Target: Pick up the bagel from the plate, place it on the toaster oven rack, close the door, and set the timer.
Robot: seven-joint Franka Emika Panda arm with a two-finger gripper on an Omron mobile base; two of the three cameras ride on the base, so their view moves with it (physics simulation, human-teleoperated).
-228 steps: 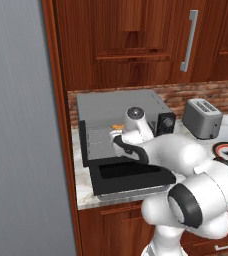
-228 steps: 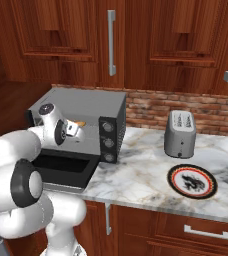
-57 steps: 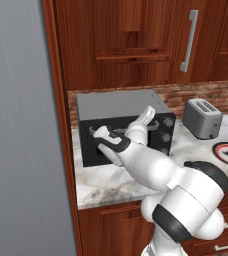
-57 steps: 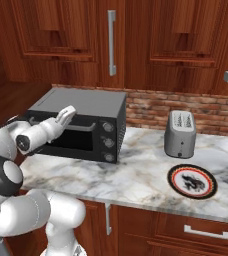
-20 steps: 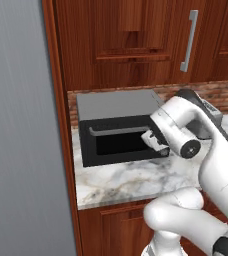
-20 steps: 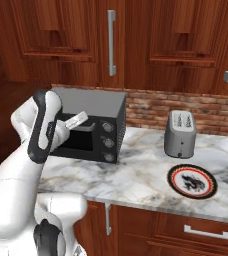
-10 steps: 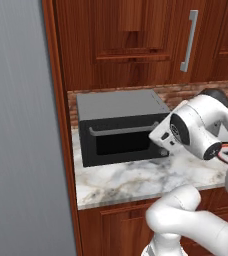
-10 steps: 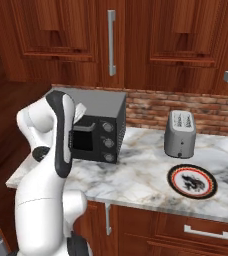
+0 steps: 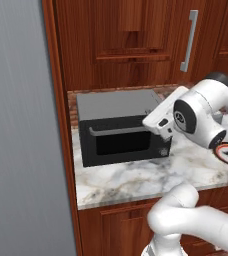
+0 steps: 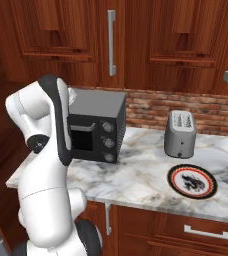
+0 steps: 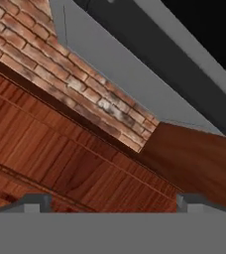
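The black toaster oven [image 9: 117, 104] stands on the counter with its door [image 9: 116, 144] shut and the silver bar handle [image 9: 118, 131] across the top. The rack and the bagel are hidden. No bagel lies on the red-rimmed plate [image 10: 192, 181], which sits to the right on the counter. My hand [image 9: 158, 121] hangs at the oven's front right corner, over the control panel. In the hand view my gripper [image 11: 112, 201] is open, its fingertips [image 11: 35, 202] far apart with nothing between them, looking at the oven's grey top edge, the brick wall and the wooden cabinet.
The oven's three knobs [image 10: 107, 142] show beside my forearm. A silver two-slot toaster [image 10: 181, 134] stands by the brick wall behind the plate. Brown wall cabinets [image 10: 111, 42] hang above. A tall grey panel [image 9: 21, 130] closes off the left side.
The arm has swung up and to the right, elbow rising high; the hand has risen from the knobs toward the oven's top right corner. The door stays shut.
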